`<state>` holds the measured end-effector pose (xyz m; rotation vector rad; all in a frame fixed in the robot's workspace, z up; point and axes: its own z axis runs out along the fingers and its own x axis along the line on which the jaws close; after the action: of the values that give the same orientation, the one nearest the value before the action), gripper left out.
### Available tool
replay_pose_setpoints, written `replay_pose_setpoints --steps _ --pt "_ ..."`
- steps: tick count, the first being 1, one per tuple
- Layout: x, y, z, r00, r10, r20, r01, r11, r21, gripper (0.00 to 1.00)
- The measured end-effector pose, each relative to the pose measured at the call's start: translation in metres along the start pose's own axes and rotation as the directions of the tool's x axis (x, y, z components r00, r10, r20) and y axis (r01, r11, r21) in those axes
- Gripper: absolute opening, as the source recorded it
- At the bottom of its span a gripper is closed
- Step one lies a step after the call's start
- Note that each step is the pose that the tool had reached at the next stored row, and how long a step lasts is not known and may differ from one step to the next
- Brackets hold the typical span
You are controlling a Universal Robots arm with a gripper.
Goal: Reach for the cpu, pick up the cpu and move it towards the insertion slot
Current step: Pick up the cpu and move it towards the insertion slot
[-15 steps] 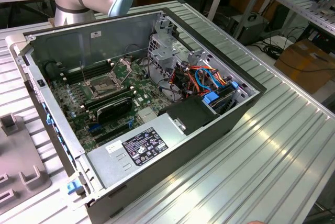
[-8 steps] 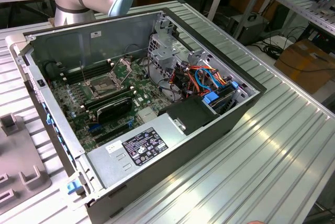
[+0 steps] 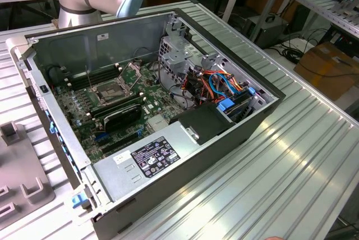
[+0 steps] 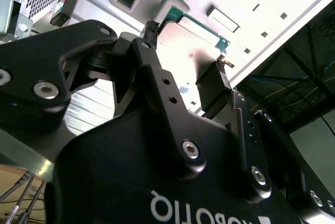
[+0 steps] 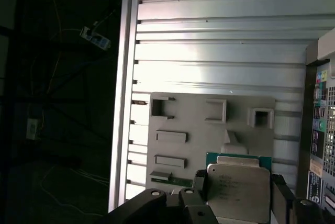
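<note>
- Partly, the cpu (image 5: 238, 187) is cut off by the frame edge in the first wrist view; its pale metallic lid with a green border is seen above the grey fixture plate (image 5: 183, 114), between the black fingers (image 5: 198, 181).
- Seen in the second wrist view, the gripper (image 4: 184, 51) is narrowed on the cpu (image 4: 193, 38), a finger pressed to each side.
- Seen in the exterior view, the insertion slot (image 3: 114, 90) lies inside the open computer case (image 3: 235, 133), its shiny square frame raised and its centre dark.
- The ribbed aluminium table (image 5: 220, 35) is partly hidden by the plate.
</note>
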<state>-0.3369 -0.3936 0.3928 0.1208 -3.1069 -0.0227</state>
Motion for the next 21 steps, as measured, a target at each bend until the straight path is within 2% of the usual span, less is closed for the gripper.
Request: replay_pose_setpoints --steps 3,10,12,15,19,21 --pt "-0.0095 -0.0007 -0.0003 1.0 0.0 0.0 0.0 1.0 0.0 0.55" --pt "-0.0239 -0.0018 -0.0008 1.0 0.0 -0.0001 0.0 1.0 0.0 0.55" --pt "-0.0335 -0.0025 -0.0011 1.0 0.0 -0.0001 0.0 1.0 0.0 0.55" --pt "-0.0555 -0.0025 -0.0018 1.0 0.0 -0.0001 0.0 1.0 0.0 0.55" --pt "-0.0682 -0.0015 -0.0021 1.0 0.0 0.0 0.0 1.0 0.0 0.55" --pt "-0.0716 -0.0012 -0.0023 1.0 0.0 0.0 0.0 1.0 0.0 0.55"
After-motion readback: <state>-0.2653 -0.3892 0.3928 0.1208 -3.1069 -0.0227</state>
